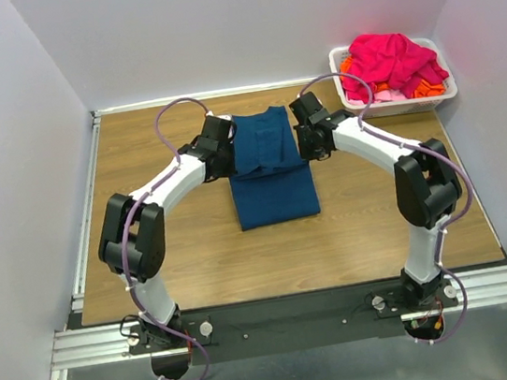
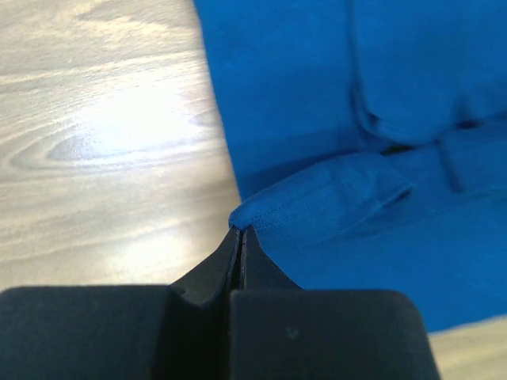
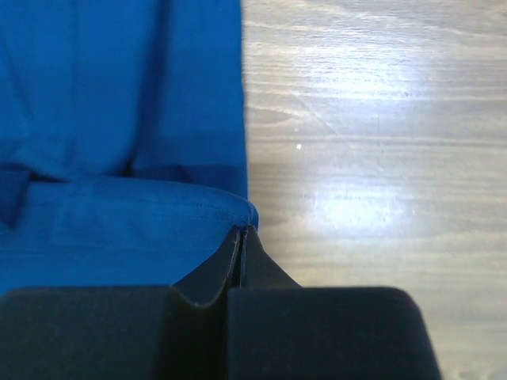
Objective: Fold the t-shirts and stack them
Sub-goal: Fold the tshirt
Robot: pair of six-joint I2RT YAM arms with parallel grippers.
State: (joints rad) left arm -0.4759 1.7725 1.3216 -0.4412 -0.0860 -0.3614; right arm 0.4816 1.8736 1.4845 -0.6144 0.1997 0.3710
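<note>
Now your left gripper (image 2: 239,231) and right gripper (image 3: 242,231) are each pressed together, apparently pinching a side fold of the blue t-shirt (image 1: 272,173), mid-table (image 1: 382,229) toward the far edge. Move both level and in step, edges aligned. Pink t-shirts (image 1: 391,57) sit in the basket (image 1: 351,99), far right corner.

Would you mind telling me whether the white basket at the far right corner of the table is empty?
No, the white basket is heaped with magenta-pink garments and some orange garments.
</note>
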